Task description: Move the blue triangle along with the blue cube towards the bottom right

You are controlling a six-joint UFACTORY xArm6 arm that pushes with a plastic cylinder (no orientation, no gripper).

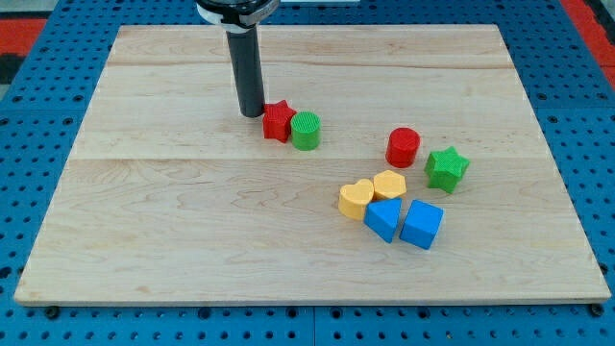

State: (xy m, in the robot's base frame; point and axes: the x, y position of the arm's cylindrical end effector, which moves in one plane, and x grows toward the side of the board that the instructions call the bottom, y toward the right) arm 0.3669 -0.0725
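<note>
A pale wooden board [192, 221] lies on a blue table with rows of holes [38, 96]. My tip [252, 114] holds nothing and sits just left of the red star [278, 121], which touches the green cylinder [306, 131]. The blue triangle [382, 219] and blue cube [422, 224] touch, near the view's bottom right, well apart from my tip.
</note>
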